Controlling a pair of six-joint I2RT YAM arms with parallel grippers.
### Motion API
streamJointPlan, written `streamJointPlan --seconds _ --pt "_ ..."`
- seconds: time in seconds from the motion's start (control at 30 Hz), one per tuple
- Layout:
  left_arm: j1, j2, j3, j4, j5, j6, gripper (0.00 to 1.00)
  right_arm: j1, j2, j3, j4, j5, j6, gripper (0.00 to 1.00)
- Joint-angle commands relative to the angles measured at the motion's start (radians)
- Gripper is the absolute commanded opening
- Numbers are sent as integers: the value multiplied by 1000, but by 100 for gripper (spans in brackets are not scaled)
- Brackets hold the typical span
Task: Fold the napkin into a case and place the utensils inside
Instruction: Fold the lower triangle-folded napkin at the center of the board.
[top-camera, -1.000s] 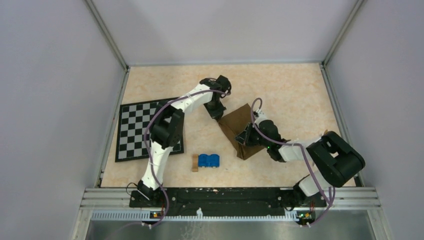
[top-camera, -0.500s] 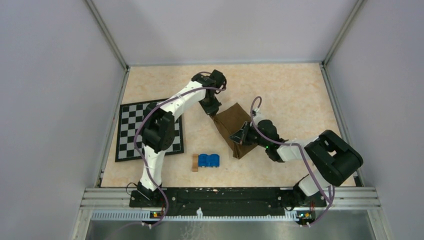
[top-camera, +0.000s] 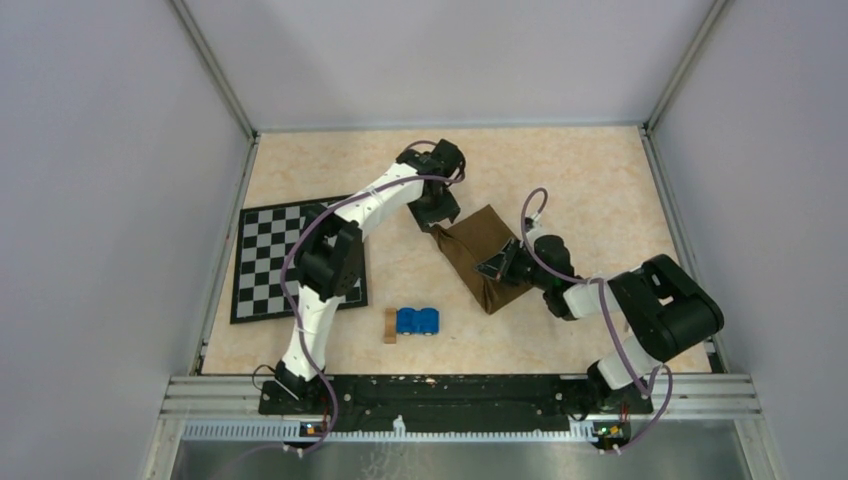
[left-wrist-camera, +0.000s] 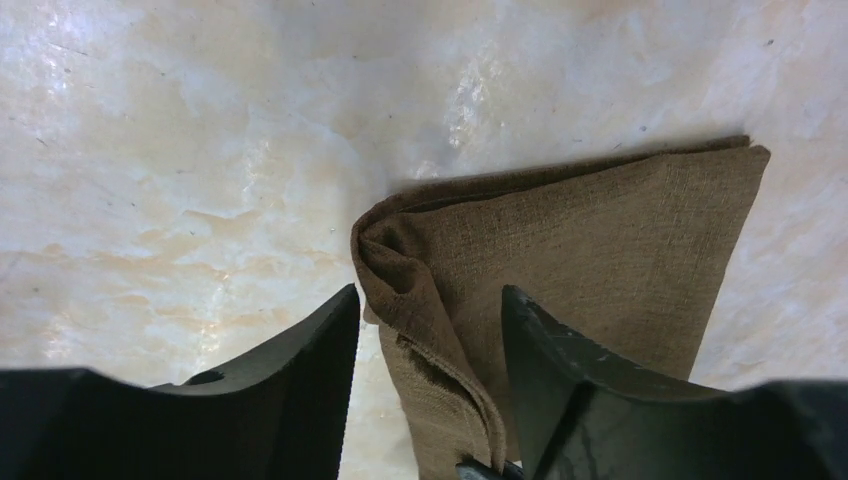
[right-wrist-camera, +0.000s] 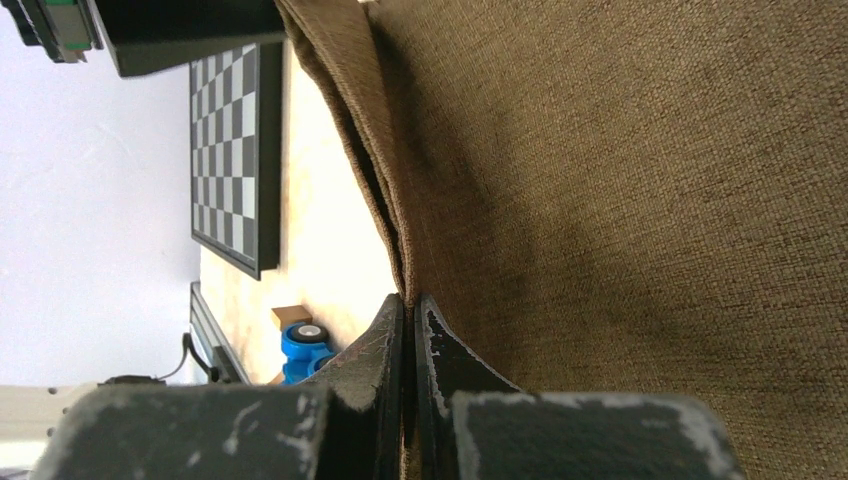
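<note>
Two fingers of the right gripper (right-wrist-camera: 410, 305) were pressed tight together on the edge of the napkin (right-wrist-camera: 620, 200), with only thin cloth between them. Its wrist camera showed this pinch up close, and the brown cloth filled most of that picture. The top camera could not show the pinch, because the gripper was just a dark shape at the near right side of the cloth. The left gripper (left-wrist-camera: 428, 300) stood wide, with one black finger on each side of a rolled corner of the napkin. From the pictures I could not tell if those fingers touched the cloth. The left wrist camera also showed the layers of the fold, stacked at that corner. Only the top camera showed the whole napkin, folded into a slanted shape, lying on the table (top-camera: 580, 170) between both arms. To its left lay a small blue thing (top-camera: 417, 321) with a wooden block (top-camera: 390, 325) just beside it. Farther left was the checkered mat (top-camera: 275, 262), well apart from the napkin.
</note>
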Motion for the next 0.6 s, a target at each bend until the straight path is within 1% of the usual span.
streamJointPlan --seconds 0.0,0.03,0.13,0.23,0.3,0.4,0.5,0.57 --pt "1 -86 -45 75 7 76 68 -28 24 -2 80 -15 30 0" --pt "2 -104 -58 91 7 101 75 -33 23 -3 80 -12 32 0" --pt "2 -174 -142 172 18 188 89 -49 -5 -15 62 13 27 0" --pt "3 -273 -290 340 73 301 97 -64 -24 -27 43 29 19 0" --pt "3 -335 -375 438 98 347 95 -71 -23 -31 35 32 18 0" --pt "3 -365 -436 466 138 371 85 -79 -23 -40 24 51 17 0" --pt "3 -386 -501 531 210 379 79 -86 -23 -49 13 72 18 0" --pt "5 -395 -532 574 232 381 78 -90 -23 -49 8 81 15 0"
